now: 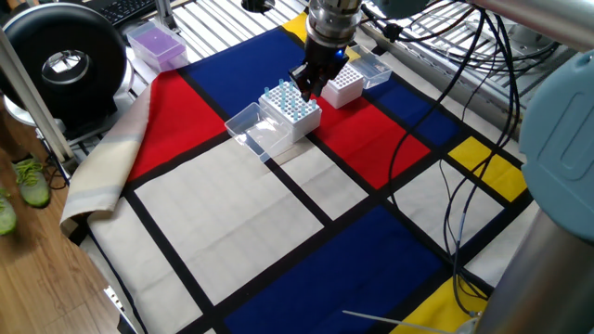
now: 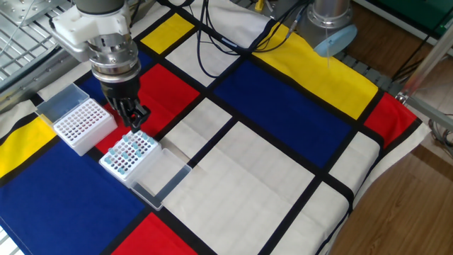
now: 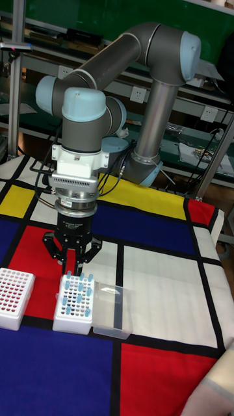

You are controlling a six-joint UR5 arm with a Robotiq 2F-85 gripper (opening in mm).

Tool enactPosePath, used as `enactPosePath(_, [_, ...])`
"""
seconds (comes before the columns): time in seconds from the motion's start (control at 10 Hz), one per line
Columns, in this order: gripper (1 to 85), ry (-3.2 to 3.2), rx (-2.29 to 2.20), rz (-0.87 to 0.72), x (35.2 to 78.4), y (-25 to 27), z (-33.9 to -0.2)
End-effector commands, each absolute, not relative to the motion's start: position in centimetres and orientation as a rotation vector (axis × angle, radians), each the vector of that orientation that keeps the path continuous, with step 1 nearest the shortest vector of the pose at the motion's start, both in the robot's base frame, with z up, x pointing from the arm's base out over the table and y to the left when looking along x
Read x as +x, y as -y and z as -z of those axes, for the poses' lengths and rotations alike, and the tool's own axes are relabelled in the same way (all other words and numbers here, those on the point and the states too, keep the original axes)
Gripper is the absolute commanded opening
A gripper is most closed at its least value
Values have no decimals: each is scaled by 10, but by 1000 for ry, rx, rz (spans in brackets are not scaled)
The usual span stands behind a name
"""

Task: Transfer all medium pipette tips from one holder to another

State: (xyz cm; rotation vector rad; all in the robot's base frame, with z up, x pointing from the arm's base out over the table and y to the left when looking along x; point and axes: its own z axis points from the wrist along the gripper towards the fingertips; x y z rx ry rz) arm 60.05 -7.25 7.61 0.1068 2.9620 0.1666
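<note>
Several medium pipette tips (image 1: 290, 96) (image 2: 127, 151) (image 3: 77, 294), pale blue, stand in a white perforated box (image 1: 299, 121) (image 2: 113, 167) (image 3: 71, 320). A second white box (image 1: 342, 86) (image 2: 81, 126) (image 3: 14, 290) with no tips showing sits right beside it. My gripper (image 1: 307, 85) (image 2: 135, 127) (image 3: 70, 264) points straight down at the far edge of the box with tips. Its fingertips are level with the tip tops. The jaws stand close together, and I cannot make out whether a tip is between them.
Clear hinged lids lie open beside each box (image 1: 251, 130) (image 2: 163, 178) (image 3: 112, 303) (image 1: 373, 67) (image 2: 59, 103). A purple box (image 1: 156, 43) and a black round device (image 1: 63, 57) sit at the far left. Cables (image 1: 455, 139) hang at the right.
</note>
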Motion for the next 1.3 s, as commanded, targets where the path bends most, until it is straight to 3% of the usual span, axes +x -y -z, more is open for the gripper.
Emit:
enactPosePath(0.0, [280, -2964, 137, -185, 598, 72, -75])
enactPosePath(0.3, [263, -2969, 148, -182, 598, 73, -76])
enactPosePath(0.6, [173, -2988, 196, -128, 593, 83, -74])
enactPosePath(1.2, [223, -3038, 214, -89, 580, 89, -72])
